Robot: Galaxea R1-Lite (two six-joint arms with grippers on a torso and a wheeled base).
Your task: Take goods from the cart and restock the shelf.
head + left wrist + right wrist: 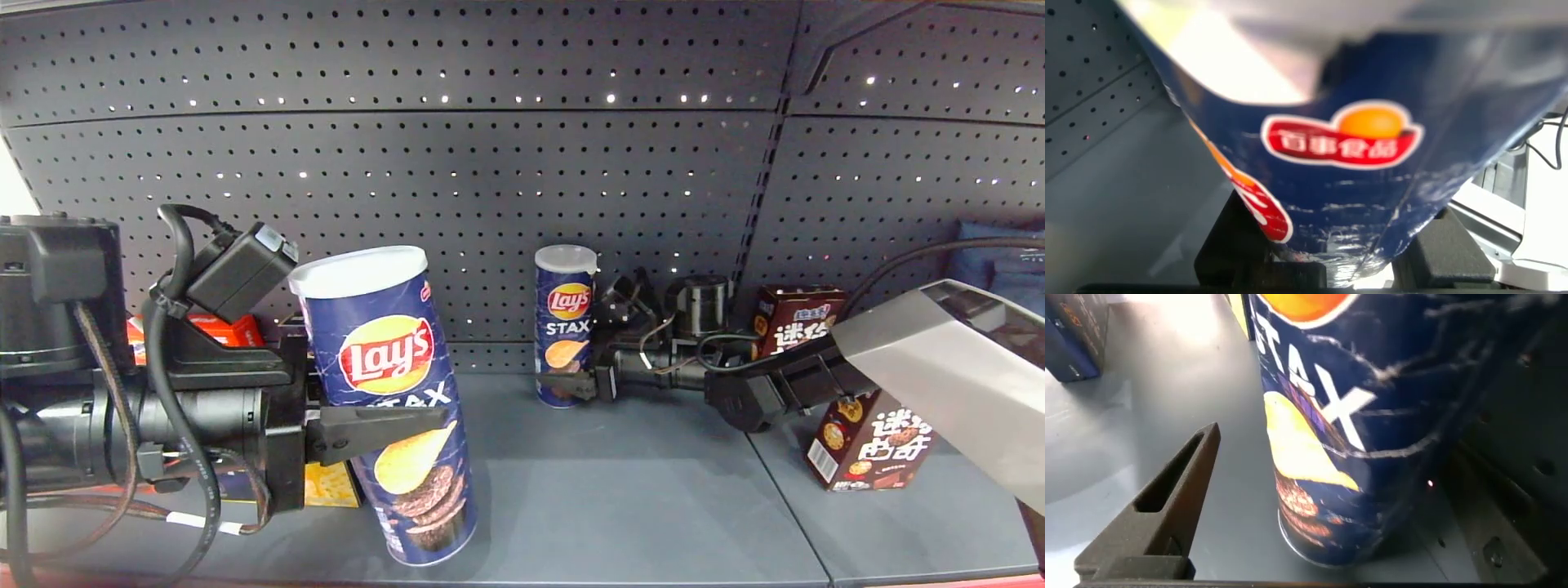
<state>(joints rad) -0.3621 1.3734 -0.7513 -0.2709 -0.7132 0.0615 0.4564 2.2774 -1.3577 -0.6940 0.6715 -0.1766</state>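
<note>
A dark grey perforated back panel (pixel 490 163) of sheet metal, dotted with rows of small round holes, rose behind the smooth, matte grey shelf deck (pixel 637 490).

The tilted can (pixel 384 359) was a tall cardboard cylinder, glossy navy with a flat white plastic lid. It stood near the deck's front edge on the robot's left, its top leaning left. The left gripper (pixel 400 420) was clamped across its middle, and in the left wrist view the black pads pressed the curved wall (pixel 1355 163) from both sides. Whether its base touched the deck could not be told.

The upright can (pixel 565 327), of the same print and shape, stood on the deck just before the back panel. The right gripper (pixel 563 382) sat at its lower half with fingers apart. In the right wrist view one wedge-shaped black finger (pixel 1167 506) stood clear of the can's side (pixel 1347 441), with bare deck between them.

On the right lay two glossy brown cartons: the front brown box (pixel 869 445) tilted, and the rear brown box (pixel 792 314) against the panel. Behind the left arm sat a red box (pixel 224 331), and lower down a yellow pack (pixel 331 483).
</note>
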